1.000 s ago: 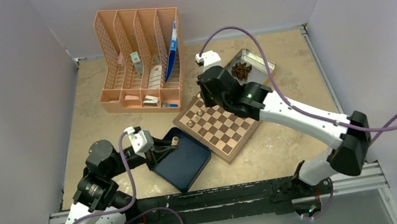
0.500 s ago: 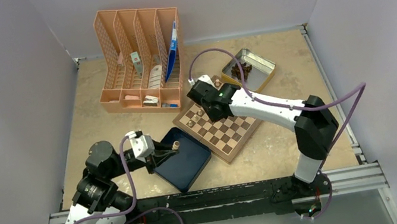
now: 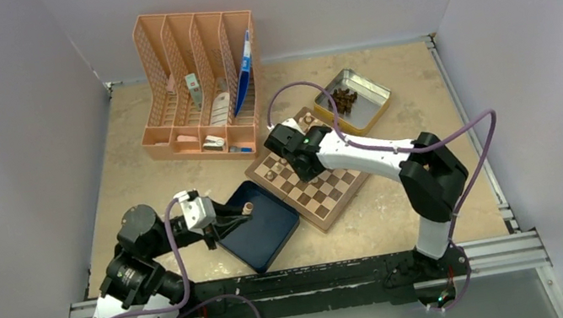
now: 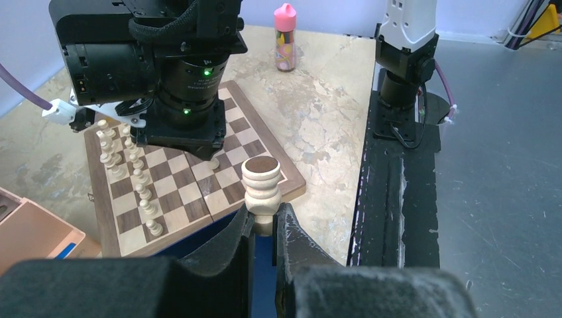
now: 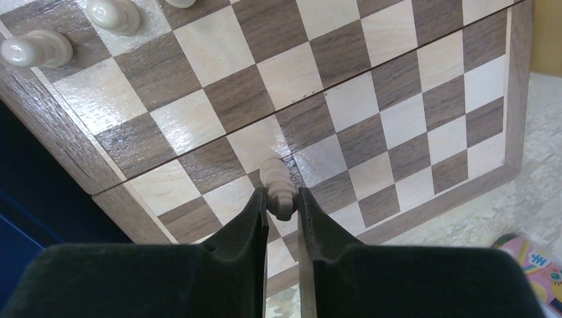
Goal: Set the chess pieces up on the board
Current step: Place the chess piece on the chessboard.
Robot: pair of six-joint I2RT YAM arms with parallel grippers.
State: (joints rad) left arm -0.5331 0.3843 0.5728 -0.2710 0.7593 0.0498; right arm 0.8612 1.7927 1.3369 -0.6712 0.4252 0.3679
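The board (image 3: 333, 193) lies at mid-table, next to a dark blue tray (image 3: 260, 232). My left gripper (image 3: 237, 214) hovers over the tray's far edge, shut on a pale chess piece (image 4: 260, 189) that is held with its brown felt base up. My right gripper (image 3: 293, 160) hangs low over the board's middle, shut on another pale piece (image 5: 278, 187) just above the squares (image 5: 397, 119). In the left wrist view, two files of pale pieces (image 4: 136, 175) stand along the board's left edge. Three of them (image 5: 40, 48) show in the right wrist view.
An orange file organizer (image 3: 198, 87) stands at the back left. A metal tin (image 3: 367, 103) with dark pieces sits behind the board on the right. A small pink-capped bottle (image 4: 285, 36) stands on the table beyond the board.
My right arm has lowered to the board's middle, keeping its piece. The left gripper has shifted slightly with its piece.
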